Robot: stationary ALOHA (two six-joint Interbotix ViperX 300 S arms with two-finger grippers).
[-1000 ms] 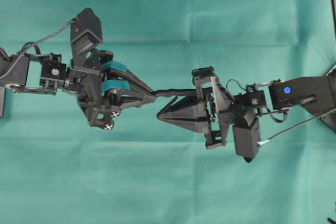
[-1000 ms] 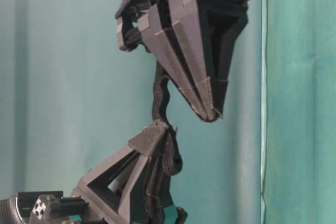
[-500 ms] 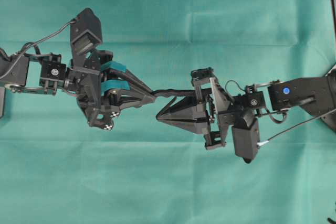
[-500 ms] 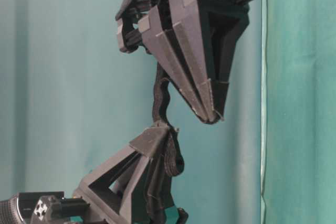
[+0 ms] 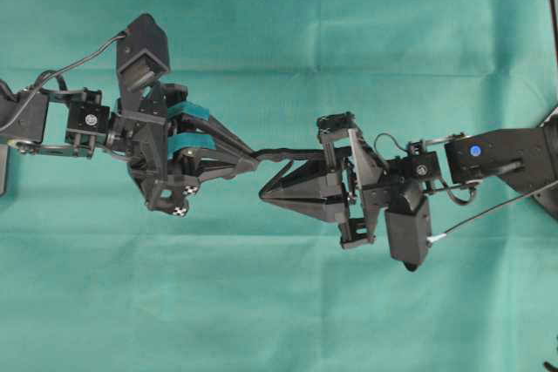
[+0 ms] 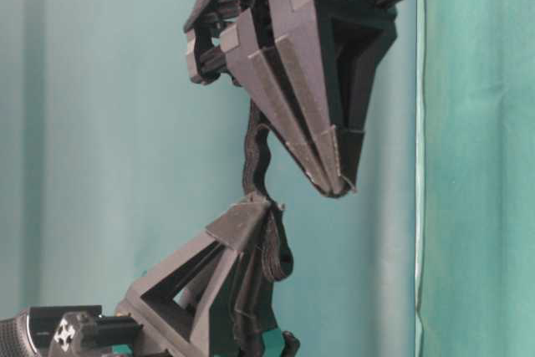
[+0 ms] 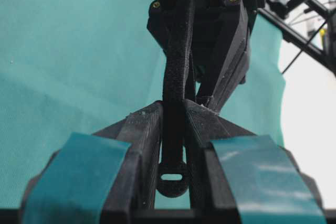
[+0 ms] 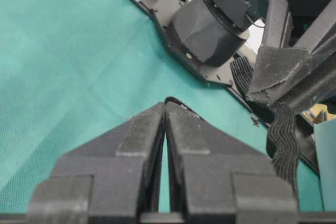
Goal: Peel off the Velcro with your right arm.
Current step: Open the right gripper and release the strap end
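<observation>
Left gripper (image 7: 173, 129) clamps the Velcro (image 7: 176, 77) as an anchor; right gripper (image 5: 267, 193), jaws together, seemingly pinches nothing, strip passing beside it.

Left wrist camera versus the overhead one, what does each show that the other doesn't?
Only the left wrist view shows the Velcro clamped between the left gripper's fingers, its looped end hanging in the gap behind the tips, with teal tape patches up close.

Only the overhead view shows both whole arms meeting above the green cloth, and the right gripper with its tips together.

Both show the black strip running from the left gripper toward the right arm.
</observation>
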